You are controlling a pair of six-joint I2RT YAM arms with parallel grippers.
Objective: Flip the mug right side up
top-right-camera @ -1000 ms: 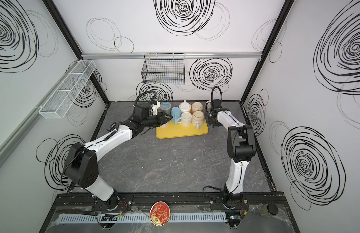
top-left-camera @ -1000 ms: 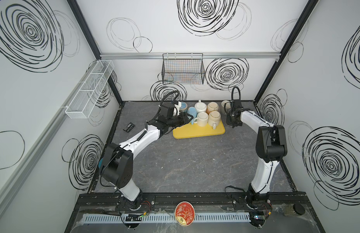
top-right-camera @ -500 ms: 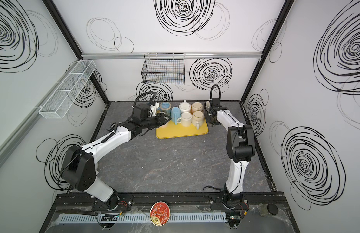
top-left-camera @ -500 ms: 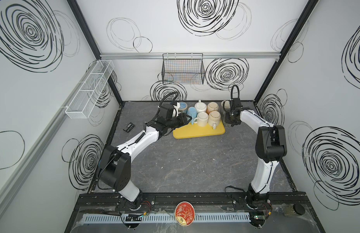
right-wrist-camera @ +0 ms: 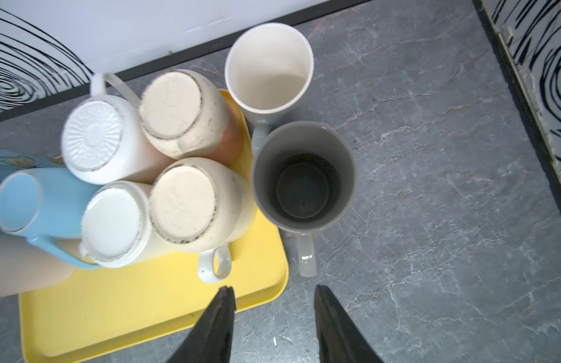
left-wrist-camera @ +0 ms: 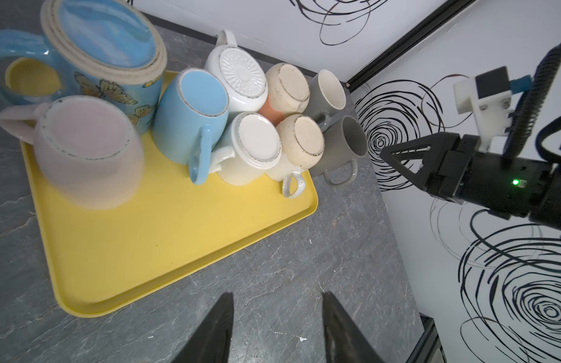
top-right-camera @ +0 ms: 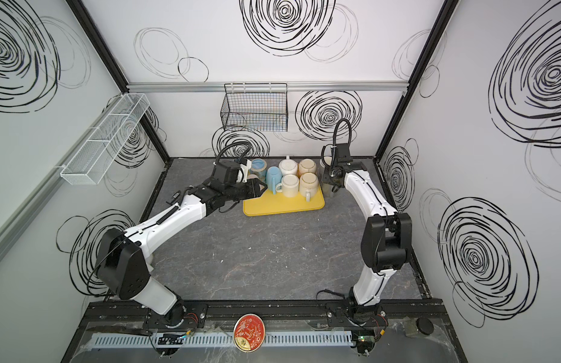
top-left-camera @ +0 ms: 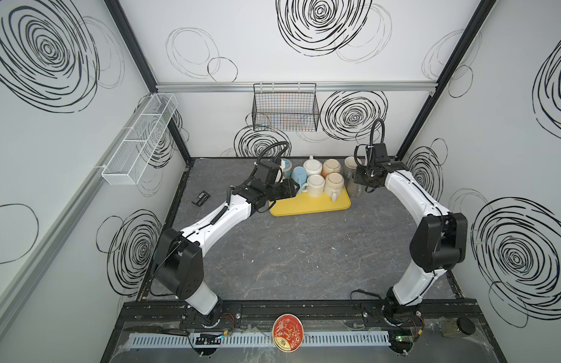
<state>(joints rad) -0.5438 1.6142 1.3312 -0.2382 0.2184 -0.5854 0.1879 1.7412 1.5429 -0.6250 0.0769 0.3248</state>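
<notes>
Dark grey mug [right-wrist-camera: 304,182]: upright, mouth up, on the table [right-wrist-camera: 445,188] just off the right edge of the yellow tray [right-wrist-camera: 147,301]. It sits close beside a speckled cream mug [right-wrist-camera: 184,204] that stands base-up at that edge. Its handle points toward the table's near edge.

Right gripper [right-wrist-camera: 272,289]: jaws apart, empty, above the handle side. Likely step is clearing away. Best to rise straight up before swinging, since the handle and neighbouring mugs are close.

Left gripper [left-wrist-camera: 277,295]: jaws apart, empty, at the tray's left edge. The mugs on the tray stand base-up.
</notes>
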